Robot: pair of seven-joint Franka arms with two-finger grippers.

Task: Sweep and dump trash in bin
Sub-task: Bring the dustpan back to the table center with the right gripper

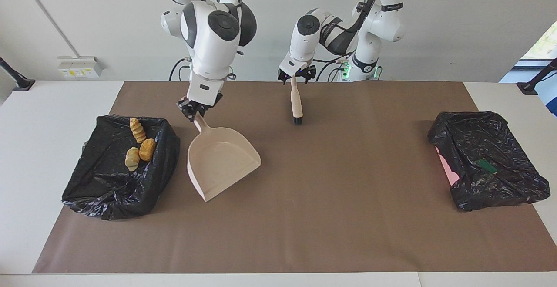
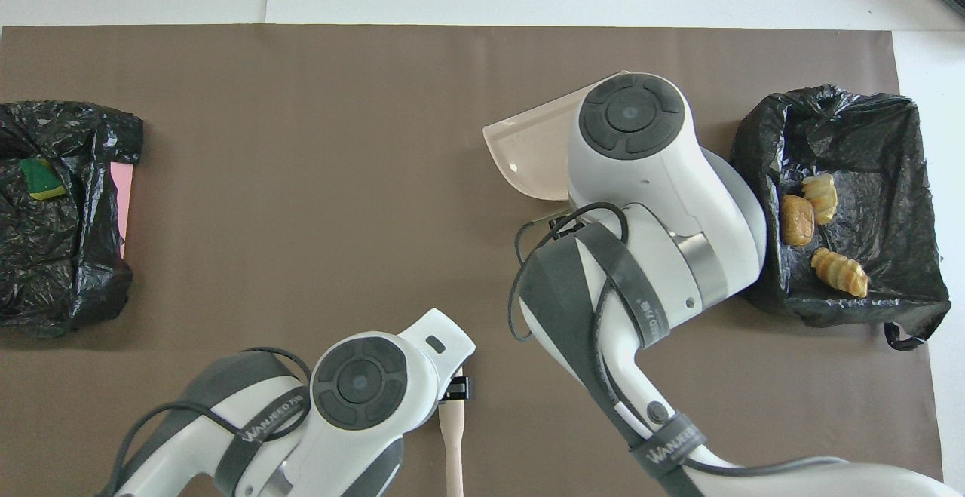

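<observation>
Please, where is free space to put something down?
Free: the brown mat between dustpan and the bin at the left arm's end. Crowded: right gripper holding the dustpan beside the other bin; left gripper over the brush.
</observation>
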